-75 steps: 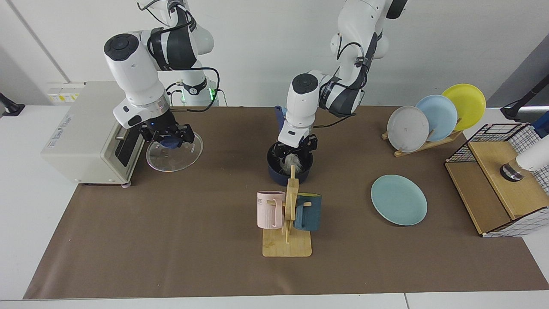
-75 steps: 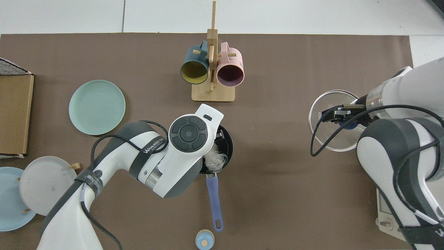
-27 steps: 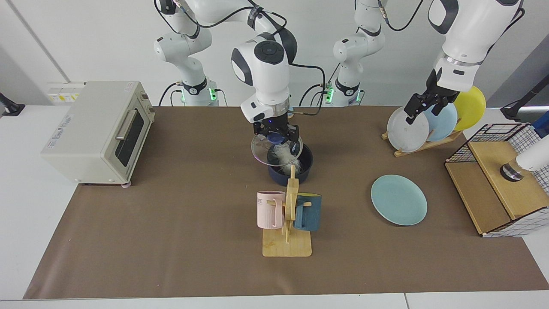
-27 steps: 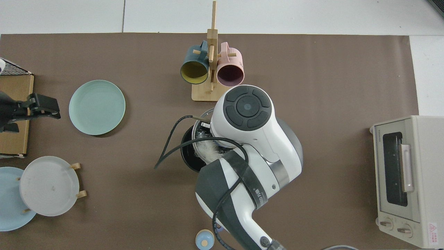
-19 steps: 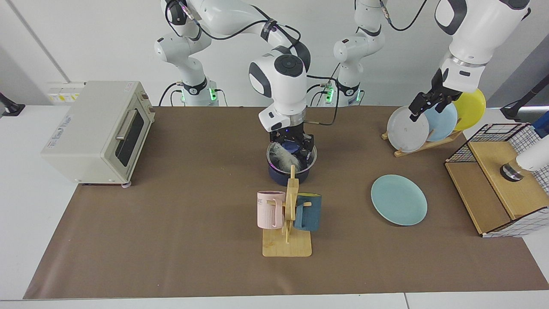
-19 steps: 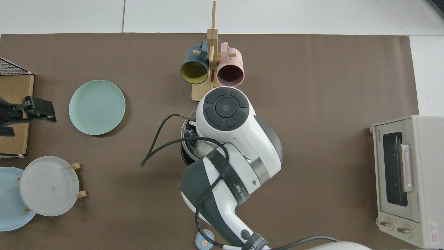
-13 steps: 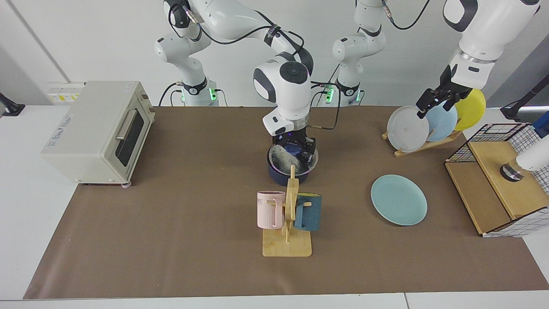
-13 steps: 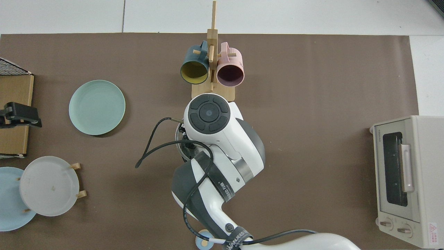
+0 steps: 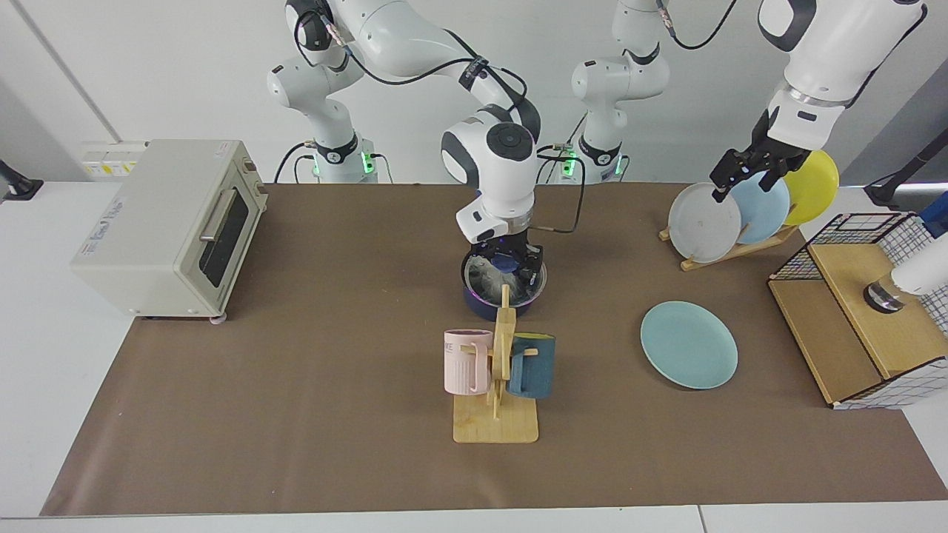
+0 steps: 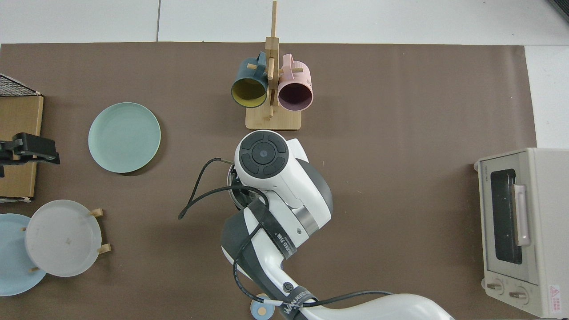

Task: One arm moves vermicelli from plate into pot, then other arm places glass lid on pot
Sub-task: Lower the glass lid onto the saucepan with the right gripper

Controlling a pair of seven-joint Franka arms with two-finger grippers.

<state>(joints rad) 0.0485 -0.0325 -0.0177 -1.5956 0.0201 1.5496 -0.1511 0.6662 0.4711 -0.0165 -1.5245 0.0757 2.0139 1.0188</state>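
The dark navy pot (image 9: 481, 302) stands mid-table behind the mug rack. On its rim lies the glass lid (image 9: 495, 282), and the white vermicelli (image 9: 480, 277) shows through the glass inside the pot. My right gripper (image 9: 508, 261) points straight down, shut on the lid's blue knob. In the top view the right arm covers the pot, the lid and its own gripper. The teal-green plate (image 9: 689, 344) (image 10: 124, 137) lies bare on the mat. My left gripper (image 9: 743, 178) (image 10: 20, 153) hangs open and holds nothing, high in front of the plate rack.
A wooden mug rack (image 9: 498, 414) with a pink and a dark teal mug stands just in front of the pot. A toaster oven (image 9: 163, 222) is at one end. A rack (image 9: 729, 252) of white, pale blue and yellow plates and a wire-and-wood crate (image 9: 866, 318) are at the other.
My right arm carried the glass lid from beside the toaster oven to the pot and lowered it onto the rim. My left arm rose away from the pot to the plate rack.
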